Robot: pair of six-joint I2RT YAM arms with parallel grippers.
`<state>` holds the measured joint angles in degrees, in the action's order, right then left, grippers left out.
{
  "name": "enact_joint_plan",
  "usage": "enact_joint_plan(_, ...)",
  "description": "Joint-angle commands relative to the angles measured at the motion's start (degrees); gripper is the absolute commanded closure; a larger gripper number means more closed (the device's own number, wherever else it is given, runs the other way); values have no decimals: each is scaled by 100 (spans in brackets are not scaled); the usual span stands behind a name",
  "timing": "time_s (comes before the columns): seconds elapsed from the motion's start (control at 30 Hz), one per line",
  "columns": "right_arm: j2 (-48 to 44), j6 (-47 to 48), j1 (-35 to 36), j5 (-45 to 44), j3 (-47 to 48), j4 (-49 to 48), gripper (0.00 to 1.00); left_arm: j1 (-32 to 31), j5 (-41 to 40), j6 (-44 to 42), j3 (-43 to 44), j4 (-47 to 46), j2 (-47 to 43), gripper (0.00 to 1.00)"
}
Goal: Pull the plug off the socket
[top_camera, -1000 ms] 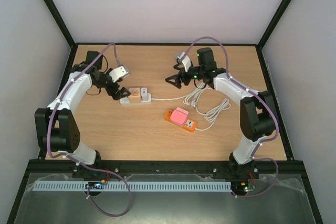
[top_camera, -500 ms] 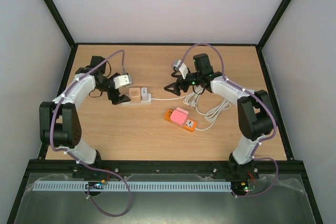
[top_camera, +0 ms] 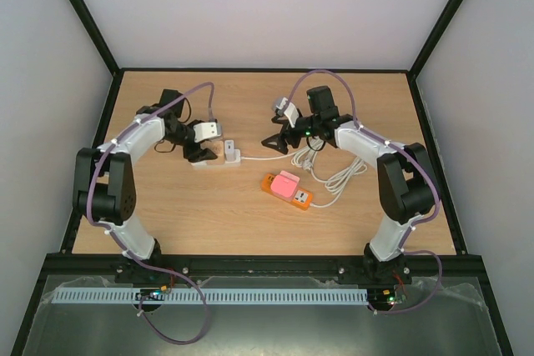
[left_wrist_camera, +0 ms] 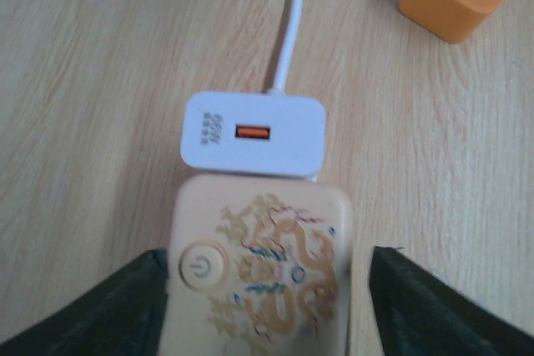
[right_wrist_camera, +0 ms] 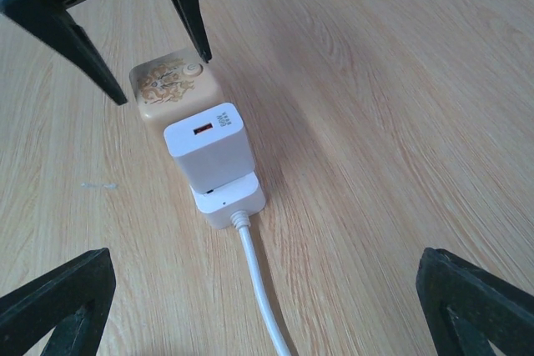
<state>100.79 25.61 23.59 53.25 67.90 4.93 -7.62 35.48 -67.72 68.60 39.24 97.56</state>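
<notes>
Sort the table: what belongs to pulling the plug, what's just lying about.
Job: white socket strip, cream plug and white charger on it, left gripper, right gripper.
Lying about: orange socket strip, pink plug on it, cable coil.

Your left gripper [top_camera: 198, 154] sits low, jaws spread; right gripper [top_camera: 274, 142] jaws spread wide, both pointing inward.

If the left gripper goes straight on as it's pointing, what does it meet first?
The left gripper likely meets the beige dragon-patterned plug between its open fingers; the white USB charger sits beyond.
</notes>
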Motion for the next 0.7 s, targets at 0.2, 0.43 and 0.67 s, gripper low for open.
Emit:
enact_joint_plan(0.2,234,637,4,289,-5,293,1,-374,111,117,-295,-478,121,44)
enact_joint_plan(0.43,647,855,170,251,517,677,0,-524,371,258,-268,-534,127,48)
enact_joint_plan(0.67,1210,1298,479,54,1281,1026,0,-193,634,422,-284,-478,-249,18)
